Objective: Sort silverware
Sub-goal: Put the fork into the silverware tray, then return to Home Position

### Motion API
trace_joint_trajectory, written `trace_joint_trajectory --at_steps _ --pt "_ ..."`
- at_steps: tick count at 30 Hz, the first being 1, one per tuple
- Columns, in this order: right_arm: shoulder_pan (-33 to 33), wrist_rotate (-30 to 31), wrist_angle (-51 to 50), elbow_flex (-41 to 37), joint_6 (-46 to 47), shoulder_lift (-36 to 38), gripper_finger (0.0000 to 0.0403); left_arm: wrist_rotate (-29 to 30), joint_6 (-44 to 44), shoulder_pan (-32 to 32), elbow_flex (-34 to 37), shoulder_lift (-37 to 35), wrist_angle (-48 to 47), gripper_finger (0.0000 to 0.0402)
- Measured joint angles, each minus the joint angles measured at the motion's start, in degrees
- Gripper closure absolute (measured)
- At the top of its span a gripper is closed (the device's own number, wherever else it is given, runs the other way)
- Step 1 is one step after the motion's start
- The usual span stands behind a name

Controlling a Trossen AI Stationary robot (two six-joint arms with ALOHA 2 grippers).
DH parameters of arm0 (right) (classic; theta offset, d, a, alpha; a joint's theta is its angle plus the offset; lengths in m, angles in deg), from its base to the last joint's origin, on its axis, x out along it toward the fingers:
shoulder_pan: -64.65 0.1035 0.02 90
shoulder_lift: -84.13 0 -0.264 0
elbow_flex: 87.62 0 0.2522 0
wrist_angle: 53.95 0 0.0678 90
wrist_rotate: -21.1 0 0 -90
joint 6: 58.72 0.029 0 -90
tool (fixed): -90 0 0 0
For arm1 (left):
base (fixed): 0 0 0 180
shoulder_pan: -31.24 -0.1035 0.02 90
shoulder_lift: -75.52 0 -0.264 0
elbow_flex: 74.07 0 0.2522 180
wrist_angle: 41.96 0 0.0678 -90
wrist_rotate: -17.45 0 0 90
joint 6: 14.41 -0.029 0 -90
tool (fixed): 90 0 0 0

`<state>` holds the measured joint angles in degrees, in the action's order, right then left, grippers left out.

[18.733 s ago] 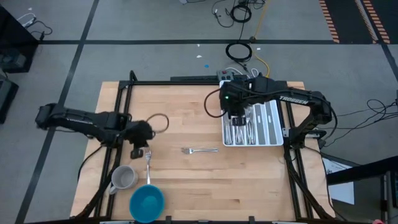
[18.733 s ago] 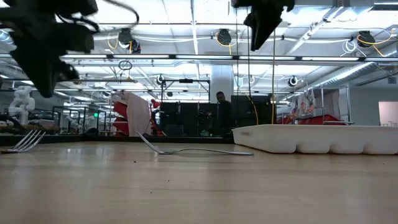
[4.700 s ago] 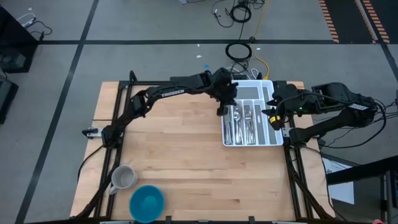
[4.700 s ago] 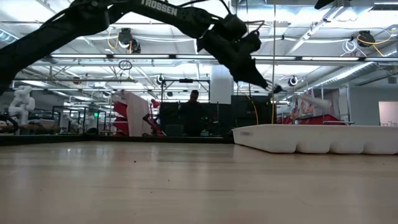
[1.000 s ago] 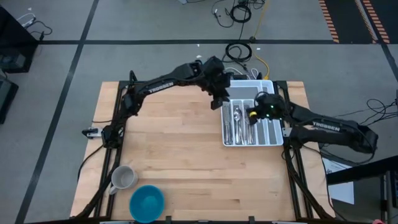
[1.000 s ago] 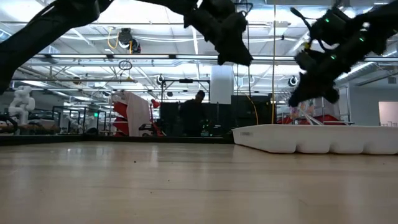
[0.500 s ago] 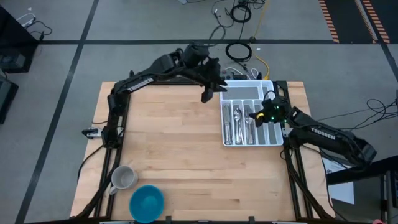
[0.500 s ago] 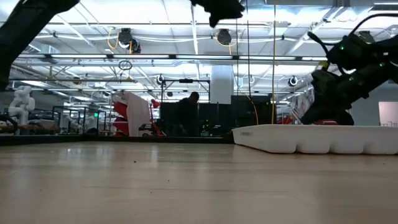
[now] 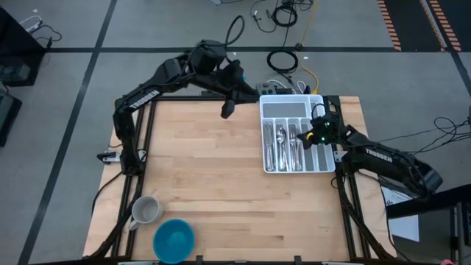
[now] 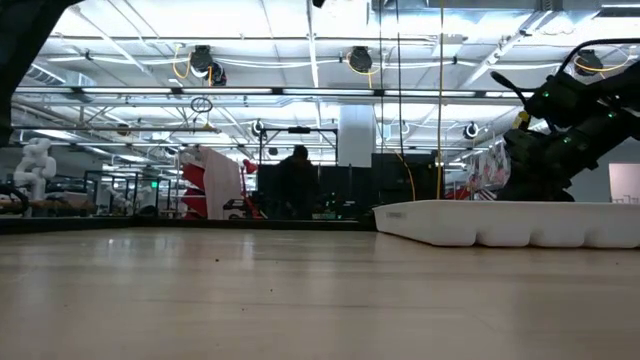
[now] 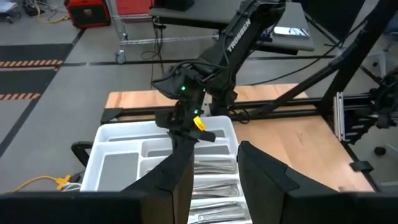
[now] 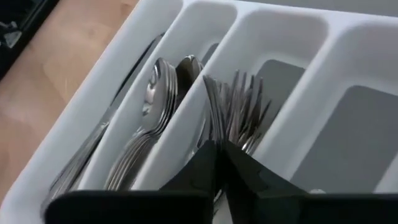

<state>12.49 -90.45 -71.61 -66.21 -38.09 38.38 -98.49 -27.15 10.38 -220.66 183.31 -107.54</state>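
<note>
From above, my left gripper point(image 9: 225, 110) has swung back off the organiser tray point(image 9: 321, 165), jaws apart and empty. Low view: table bare. Left wrist: silverware point(image 11: 214, 167) sits in the compartments. Right wrist: my right gripper point(image 12: 219, 151), pinched shut among the forks point(image 12: 239, 112), has dipped in since a second ago; sorting looks nearly finished.

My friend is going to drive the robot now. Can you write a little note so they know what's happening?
Left gripper: jaws open, empty, raised beyond the table's far edge, left of the tray.
Right gripper: jaws shut, low in the white tray, tips among the forks.
Silverware: knives, spoons and forks each lie in their own tray slot.
Done: no loose silverware shows on the table.
Left: lift the right arm clear. The mug and blue bowl stay.
</note>
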Motion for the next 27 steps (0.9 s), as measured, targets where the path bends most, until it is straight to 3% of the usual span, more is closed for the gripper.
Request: trace_joint_trajectory --at_steps 11,16,21,24,27 --pt "0.2 -2.4 5.1 0.1 -0.3 -0.6 0.0208 2.0 -1.4 -0.4 0.1 -1.5 -5.9 0.0274" --pt "0.1 -6.9 10.0 7.4 0.9 2.9 0.0198 4.5 -2.6 -0.9 0.1 -7.4 -6.5 0.0274" --pt "0.1 -18.3 6.8 22.3 4.0 6.9 0.0207 14.0 -2.5 -0.9 0.1 -15.6 -6.7 0.0275" --pt "0.1 -20.4 -1.6 33.2 3.0 9.8 0.0208 18.3 -0.7 -0.9 0.1 -20.9 -6.7 0.0279" --pt "0.1 -20.3 -12.6 43.7 0.6 12.6 0.0208 18.9 -0.2 -0.9 0.0 -25.9 -8.4 0.0281"
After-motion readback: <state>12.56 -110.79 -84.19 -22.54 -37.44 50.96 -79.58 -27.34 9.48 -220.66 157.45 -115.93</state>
